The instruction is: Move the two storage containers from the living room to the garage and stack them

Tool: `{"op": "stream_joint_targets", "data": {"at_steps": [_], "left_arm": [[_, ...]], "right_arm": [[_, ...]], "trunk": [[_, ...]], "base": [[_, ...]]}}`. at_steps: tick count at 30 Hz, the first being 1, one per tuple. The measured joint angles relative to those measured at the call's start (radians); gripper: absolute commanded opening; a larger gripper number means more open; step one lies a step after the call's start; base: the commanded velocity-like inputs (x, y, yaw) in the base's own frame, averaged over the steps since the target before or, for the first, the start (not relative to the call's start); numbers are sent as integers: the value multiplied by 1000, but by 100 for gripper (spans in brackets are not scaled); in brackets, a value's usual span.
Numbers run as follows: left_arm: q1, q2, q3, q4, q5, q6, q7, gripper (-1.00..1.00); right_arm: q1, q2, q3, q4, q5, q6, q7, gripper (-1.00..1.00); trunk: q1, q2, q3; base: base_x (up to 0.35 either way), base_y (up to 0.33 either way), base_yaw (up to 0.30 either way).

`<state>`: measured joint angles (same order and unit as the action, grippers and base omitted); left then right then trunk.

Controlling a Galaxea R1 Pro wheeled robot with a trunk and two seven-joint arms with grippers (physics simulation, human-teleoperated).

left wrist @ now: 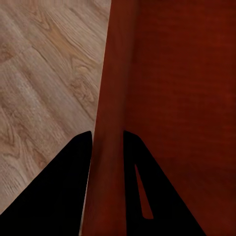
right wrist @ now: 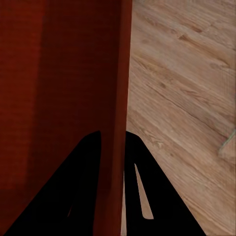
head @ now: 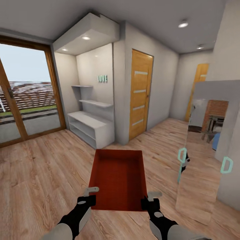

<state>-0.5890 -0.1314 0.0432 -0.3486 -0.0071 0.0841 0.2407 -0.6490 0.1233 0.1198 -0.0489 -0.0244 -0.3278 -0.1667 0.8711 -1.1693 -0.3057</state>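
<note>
One orange-red open-top storage container (head: 118, 178) hangs in front of me over the light wood-plank floor, empty inside. My left gripper (head: 89, 197) is shut on its left wall near the close corner. My right gripper (head: 149, 199) is shut on its right wall. In the left wrist view the container wall (left wrist: 110, 123) runs between the two dark fingers (left wrist: 59, 196). In the right wrist view the container wall (right wrist: 115, 113) is likewise pinched between the fingers (right wrist: 73, 196).
A white low shelf unit (head: 90, 128) stands ahead by the wall. A wooden door (head: 140, 93) is beyond it, with a hallway and a second wooden door (head: 198, 88) further right. A wood-framed glass door (head: 26, 96) is at left. A mirror panel (head: 205, 146) stands close at right.
</note>
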Motion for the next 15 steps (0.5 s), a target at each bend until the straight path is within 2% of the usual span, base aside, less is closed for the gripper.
{"op": "stream_joint_targets", "data": {"at_steps": [15], "left_arm": [[0, 0, 0, 0, 0, 0, 0, -100]], "right_arm": [[0, 0, 3, 0, -4, -1, -1, -100]], "trunk": [[0, 0, 0]], "base": [[322, 0, 1]]}}
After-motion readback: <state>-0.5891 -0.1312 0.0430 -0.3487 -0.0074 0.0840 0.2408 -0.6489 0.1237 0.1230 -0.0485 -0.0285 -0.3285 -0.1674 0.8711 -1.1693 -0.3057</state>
